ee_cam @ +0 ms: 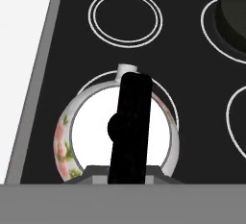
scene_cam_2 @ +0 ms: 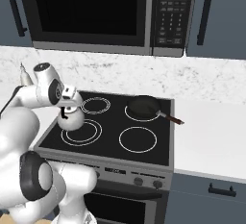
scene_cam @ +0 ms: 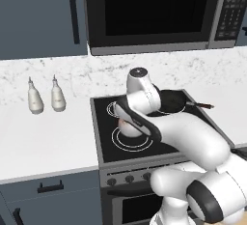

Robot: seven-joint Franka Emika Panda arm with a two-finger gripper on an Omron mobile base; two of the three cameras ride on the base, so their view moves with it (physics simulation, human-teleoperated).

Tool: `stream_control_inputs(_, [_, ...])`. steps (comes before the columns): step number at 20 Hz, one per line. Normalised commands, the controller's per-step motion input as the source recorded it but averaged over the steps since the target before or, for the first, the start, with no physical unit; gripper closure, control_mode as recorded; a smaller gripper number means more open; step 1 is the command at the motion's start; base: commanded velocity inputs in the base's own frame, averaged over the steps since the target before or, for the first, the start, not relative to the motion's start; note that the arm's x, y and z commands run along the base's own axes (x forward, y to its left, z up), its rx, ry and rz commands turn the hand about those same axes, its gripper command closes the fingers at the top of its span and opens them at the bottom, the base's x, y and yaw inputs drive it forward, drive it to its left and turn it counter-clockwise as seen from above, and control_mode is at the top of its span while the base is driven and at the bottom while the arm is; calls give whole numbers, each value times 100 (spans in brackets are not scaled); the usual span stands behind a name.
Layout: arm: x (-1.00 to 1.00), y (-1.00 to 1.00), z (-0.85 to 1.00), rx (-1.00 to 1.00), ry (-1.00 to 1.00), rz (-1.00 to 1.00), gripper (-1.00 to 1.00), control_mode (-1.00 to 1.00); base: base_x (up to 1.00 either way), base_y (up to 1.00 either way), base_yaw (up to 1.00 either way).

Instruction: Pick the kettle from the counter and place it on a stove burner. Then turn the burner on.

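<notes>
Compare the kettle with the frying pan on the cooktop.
The kettle is round, tall and white with a floral pattern; the pan is flat, shallow and black. The kettle is over the front-left burner, the pan on the back-right. The kettle's handle arches overhead; the pan's sticks out sideways. Only the pan is on the cooktop; the kettle is held above it.

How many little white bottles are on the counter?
2. Both stand upright on the counter left of the stove, near the back wall: the left bottle and the right bottle, close together but apart.
</notes>
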Motion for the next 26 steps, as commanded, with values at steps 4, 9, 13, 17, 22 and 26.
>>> stream_control_inputs(4, [34, 0, -35, 0, -1, 0, 100, -100, 0, 0, 0])
stream_control_inputs(9, [22, 0, -43, 0, 0, 0, 100, -100, 0, 0, 0])
stream_control_inputs(13, [8, 0, -51, -2, 2, 0, 100, -100, 0, 0, 0])
stream_control_inputs(17, [0, 0, -19, 0, 0, 0, 100, -100, 0, 0, 0])
stream_control_inputs(22, [7, -21, -15, 0, -3, 0, 100, -100, 0, 0, 0])
stream_control_inputs(26, [4, -9, -2, 0, 0, 0, 100, -100, 0, 0, 0])
